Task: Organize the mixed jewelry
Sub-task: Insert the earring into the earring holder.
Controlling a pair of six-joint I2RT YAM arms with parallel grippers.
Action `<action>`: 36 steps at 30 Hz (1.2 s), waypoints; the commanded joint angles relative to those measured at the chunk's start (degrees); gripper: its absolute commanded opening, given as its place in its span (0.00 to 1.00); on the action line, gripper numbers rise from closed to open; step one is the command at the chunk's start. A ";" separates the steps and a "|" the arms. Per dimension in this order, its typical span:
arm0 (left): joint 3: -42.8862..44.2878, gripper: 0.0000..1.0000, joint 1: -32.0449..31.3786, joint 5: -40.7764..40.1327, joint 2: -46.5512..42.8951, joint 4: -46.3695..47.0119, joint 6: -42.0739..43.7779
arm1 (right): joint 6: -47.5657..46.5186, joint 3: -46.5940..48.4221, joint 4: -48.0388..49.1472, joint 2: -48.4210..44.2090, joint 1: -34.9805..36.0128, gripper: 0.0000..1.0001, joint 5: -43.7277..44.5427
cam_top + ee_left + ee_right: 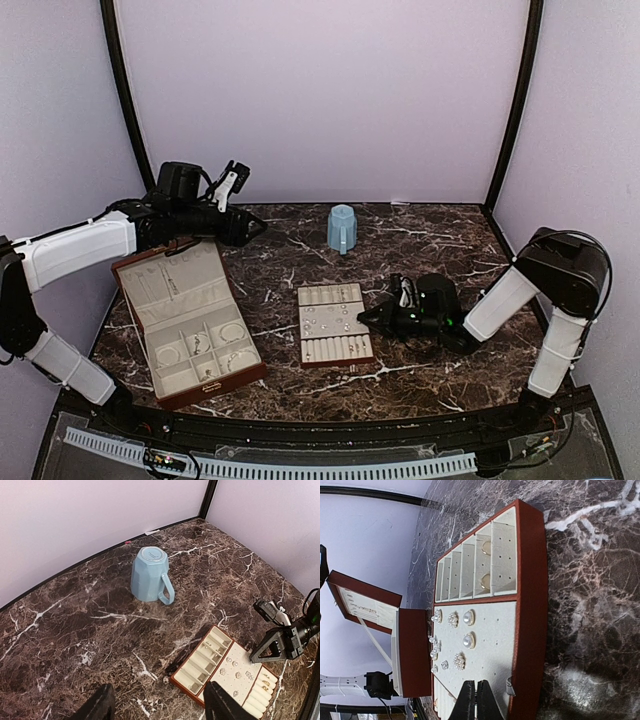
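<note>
Left arm: comes in from the left side, forearm raised, wrist turned toward the middle of the tabletop (440,250). The left hand (243,228) hovers clear of the surface and touches nothing. Its fingers (100,706) stand spread apart with nothing between them. Straight ahead of this hand stands a pale blue mug (148,575), base up, handle toward the front of the table. Off the hand's right finger lies the slotted tray (185,685).

Right arm: folded at the elbow, forearm low. The right hand (372,315) sits at the tray's near edge. In the wrist view its fingers (468,702) are pressed together and nothing shows between them. The tips hang over the tray's flat cream pad, close to the rim.

Jewelry: pearl-like and sparkly studs (453,620) sit on the pad just ahead of the right hand's tips. Two rings (485,547) stand in the slots farther ahead. Beyond the tray from this hand is the open reddish-brown box (170,280), lid tilted back. A thin hoop (232,332) lies in one of its cream compartments. The other pieces there are too small to name.

Surface: dark brown marble with white veins. Room: pale lilac walls, black corner posts.
</note>
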 commanded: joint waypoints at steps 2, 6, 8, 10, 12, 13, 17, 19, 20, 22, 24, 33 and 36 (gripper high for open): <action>-1.00 0.64 0.29 0.42 -2.64 0.42 -0.24 | 0.42 -1.32 -0.96 0.02 -0.71 0.00 1.40; -1.10 0.64 0.27 0.67 -2.57 0.51 -0.37 | 0.62 -1.64 -1.16 -0.28 -0.71 0.00 1.88; -1.14 0.64 0.32 0.77 -2.54 0.51 -0.39 | 0.43 -1.64 -1.59 -0.54 -0.71 0.00 2.08; -1.10 0.64 0.29 0.62 -2.56 0.51 -0.33 | 0.20 -1.43 -1.82 -0.56 -0.71 0.00 2.04; -1.16 0.64 0.26 0.55 -2.57 0.53 -0.32 | 0.16 -1.26 -1.93 -0.41 -0.71 0.00 2.03; -1.11 0.64 0.26 0.58 -2.54 0.61 -0.30 | 0.17 -1.35 -1.93 -0.35 -0.71 0.00 2.11; -1.14 0.64 0.31 0.75 -2.45 0.55 -0.32 | 0.18 -1.71 -2.29 -1.06 -0.75 0.00 2.69; -1.14 0.64 0.30 0.69 -2.47 0.53 -0.32 | 0.12 -1.96 -2.16 -1.46 -0.71 0.00 2.98; -1.10 0.63 0.32 0.69 -2.52 0.54 -0.28 | 0.09 -2.11 -2.12 -1.62 -0.71 0.00 3.04; -1.14 0.64 0.31 0.69 -2.55 0.51 -0.24 | 0.09 -2.25 -2.02 -1.82 -0.71 0.00 3.26; -1.12 0.64 0.33 0.68 -2.56 0.56 -0.30 | 0.05 -2.26 -1.98 -1.83 -0.71 0.00 3.24; -1.21 0.64 0.33 0.52 -2.68 0.60 -0.23 | -0.44 -2.47 -0.47 -2.02 -0.73 0.00 3.10; -1.23 0.64 0.29 0.47 -2.74 0.52 -0.16 | -0.66 -2.38 0.09 -1.93 -0.72 0.00 2.62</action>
